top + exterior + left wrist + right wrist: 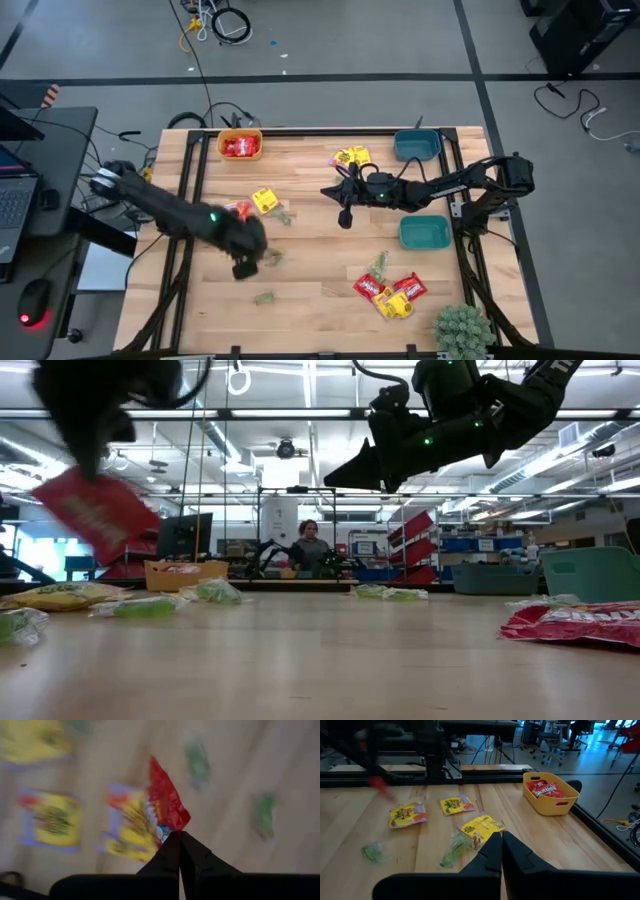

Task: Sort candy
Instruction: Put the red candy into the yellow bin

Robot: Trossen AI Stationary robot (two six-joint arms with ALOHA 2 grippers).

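Right wrist view: "Skittles" on red packets [547,789] in the yellow bowl [564,802]; left hand [179,839] pinching a red packet [166,800]; right hand [501,840] closed, empty.

- Left gripper [179,840] pinched shut on a red candy packet [166,800], lifted above the wood table [225,780].
- Yellow packets [52,820] and green packets [197,762] blurred below.

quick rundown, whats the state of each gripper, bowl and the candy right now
left gripper: shut on a red candy packet, lifted off the table
right gripper: shut, holding nothing, above the table's middle
orange bowl: holds red packets
far teal bowl: looks empty
near teal bowl: looks empty
loose candy: red, yellow and green packets lying scattered on the table
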